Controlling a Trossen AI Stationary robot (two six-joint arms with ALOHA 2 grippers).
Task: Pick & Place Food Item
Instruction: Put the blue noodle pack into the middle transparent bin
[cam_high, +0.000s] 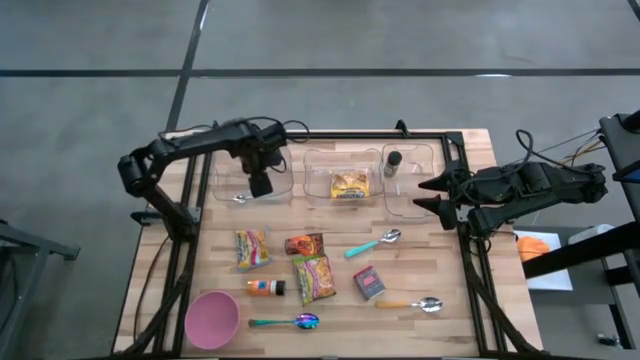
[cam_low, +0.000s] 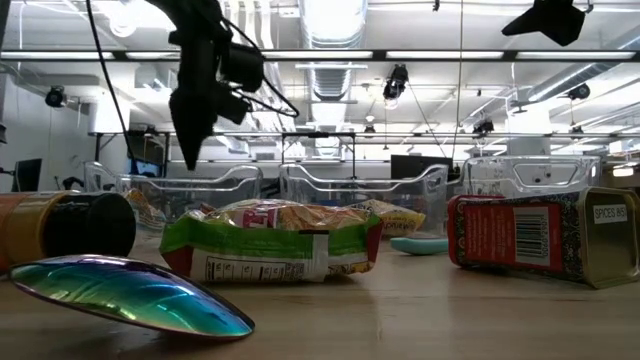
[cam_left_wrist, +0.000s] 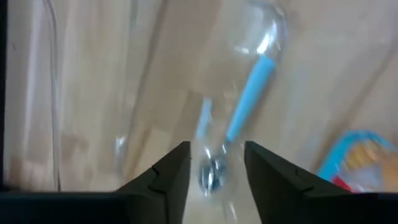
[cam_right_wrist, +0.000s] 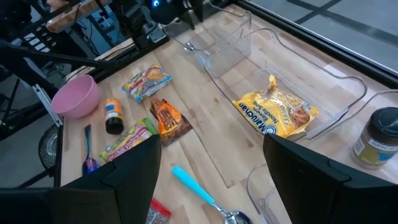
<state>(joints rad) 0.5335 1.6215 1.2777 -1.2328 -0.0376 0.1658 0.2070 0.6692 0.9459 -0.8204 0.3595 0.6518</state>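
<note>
The left gripper (cam_high: 260, 186) hangs over the far-left clear bin (cam_high: 222, 180), fingers parted and empty, directly above a blue-handled spoon (cam_left_wrist: 239, 121) lying in it. The spoon's long axis runs away from the fingertips. The right gripper (cam_high: 428, 195) waits open at the table's right edge.

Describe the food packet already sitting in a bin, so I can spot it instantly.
Along the table's far edge stand three clear bins. The yellow noodle packet lies flat in the middle one. It is the only packet inside a bin; the left one holds a spoon, the right a dark-lidded jar.

A green packet (cam_low: 270, 245) lies between an iridescent spoon (cam_low: 130, 295) and a red tin (cam_low: 545, 235).
</note>
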